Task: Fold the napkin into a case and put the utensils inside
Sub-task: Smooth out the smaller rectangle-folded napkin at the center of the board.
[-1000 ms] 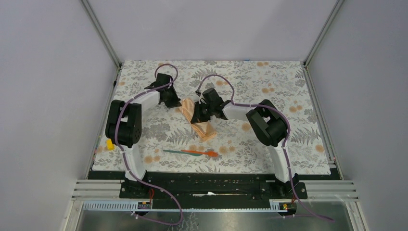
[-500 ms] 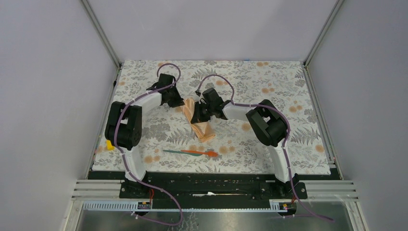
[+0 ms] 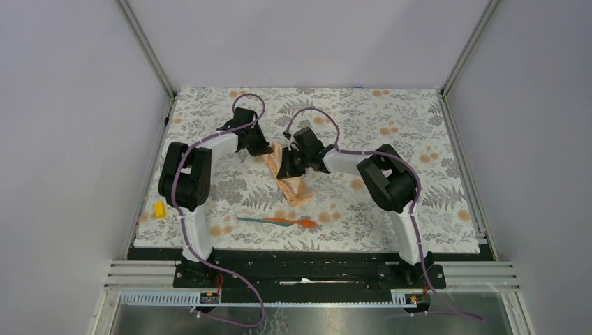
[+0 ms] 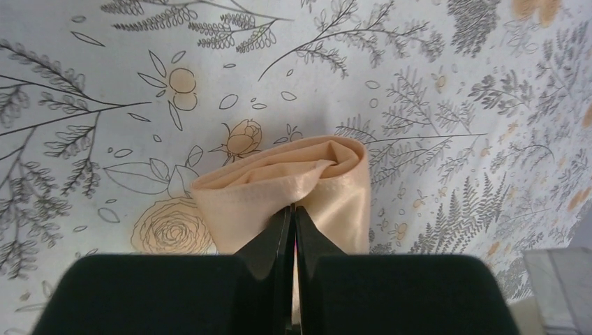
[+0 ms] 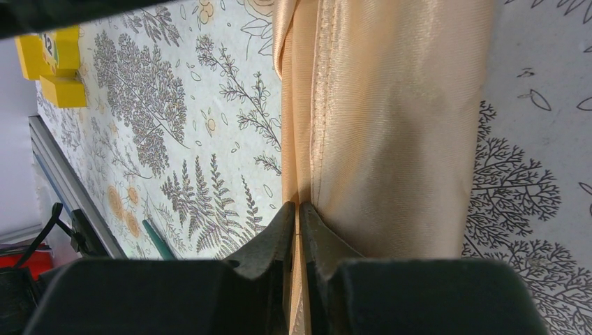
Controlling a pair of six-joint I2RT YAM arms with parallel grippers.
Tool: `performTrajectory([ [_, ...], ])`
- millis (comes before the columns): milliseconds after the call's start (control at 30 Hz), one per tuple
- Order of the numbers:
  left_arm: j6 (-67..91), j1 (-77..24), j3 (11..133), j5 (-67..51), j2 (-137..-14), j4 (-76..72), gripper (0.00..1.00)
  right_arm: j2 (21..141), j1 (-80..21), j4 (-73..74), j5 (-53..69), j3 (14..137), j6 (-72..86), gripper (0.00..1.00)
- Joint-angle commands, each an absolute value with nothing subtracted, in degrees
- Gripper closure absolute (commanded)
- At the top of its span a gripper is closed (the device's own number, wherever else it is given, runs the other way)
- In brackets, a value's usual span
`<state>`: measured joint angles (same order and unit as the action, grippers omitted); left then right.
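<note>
The peach-orange napkin (image 3: 297, 188) lies folded into a narrow strip, the case, slanting across the middle of the tablecloth. My left gripper (image 3: 270, 149) is at its far end, shut on a rolled fold of the cloth (image 4: 237, 202), with peach fabric showing between the black fingertips (image 4: 293, 208). My right gripper (image 3: 284, 169) is shut on the long layered edge (image 5: 391, 125) at mid-length, jaws pinched around the hem (image 5: 298, 206). The utensils lie nearer the arm bases: a teal-green piece (image 3: 251, 220) partly overlapping an orange-red piece (image 3: 297, 222), apart from the napkin.
The grey floral tablecloth (image 3: 391, 112) covers the table. A small yellow block (image 3: 160, 209) sits at its left edge, also in the right wrist view (image 5: 52, 66). Grey walls and metal rails (image 3: 150, 56) close in the table.
My left arm has swung rightward with the napkin's far end, gathering that end narrower. Its elbow is still beside the yellow block. The right arm and the utensils have stayed put.
</note>
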<state>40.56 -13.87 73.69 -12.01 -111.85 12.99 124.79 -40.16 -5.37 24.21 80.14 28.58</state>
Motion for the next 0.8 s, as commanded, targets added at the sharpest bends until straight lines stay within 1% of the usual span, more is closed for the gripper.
performTrajectory([
  [0, 41.75, -13.87, 75.61, -15.61, -113.70, 8.85, 0.94, 127.06, -40.08, -0.79, 22.29, 80.64, 26.34, 0.87],
  [167, 41.86, -13.89, 74.98, -16.95, -114.19, 7.72, 0.94, 126.92, -40.09, -0.70, 22.59, 80.60, 26.46, 0.86],
  [233, 41.48, -13.89, 74.40, -16.84, -112.24, 7.73, 0.90, 126.97, -40.05, -0.50, 22.66, 80.83, 26.41, 0.85],
  [333, 40.32, -13.89, 74.15, -16.30, -108.60, 9.57, 0.82, 126.81, -40.09, -0.35, 23.01, 81.26, 26.27, 0.82],
  [367, 39.92, -13.81, 74.13, -16.13, -107.45, 10.16, 0.79, 126.63, -40.05, -0.35, 23.22, 81.34, 26.22, 0.80],
  [467, 39.22, -13.36, 73.02, -15.25, -104.19, 11.23, 0.75, 125.74, -40.02, 1.86, 24.44, 82.29, 26.87, 0.76],
  [567, 38.91, -12.16, 72.01, -15.37, -102.26, 12.15, 0.70, 124.46, -40.04, 2.76, 25.72, 83.96, 28.28, 0.69],
  [667, 37.15, -11.69, 72.59, -13.63, -102.33, 14.40, 0.67, 122.63, -39.97, 2.90, 25.33, 85.56, 30.20, 0.66],
  [767, 35.98, -11.69, 74.12, -12.37, -103.83, 16.92, 0.67, 121.65, -39.59, 3.32, 24.17, 87.76, 31.63, 0.65],
])
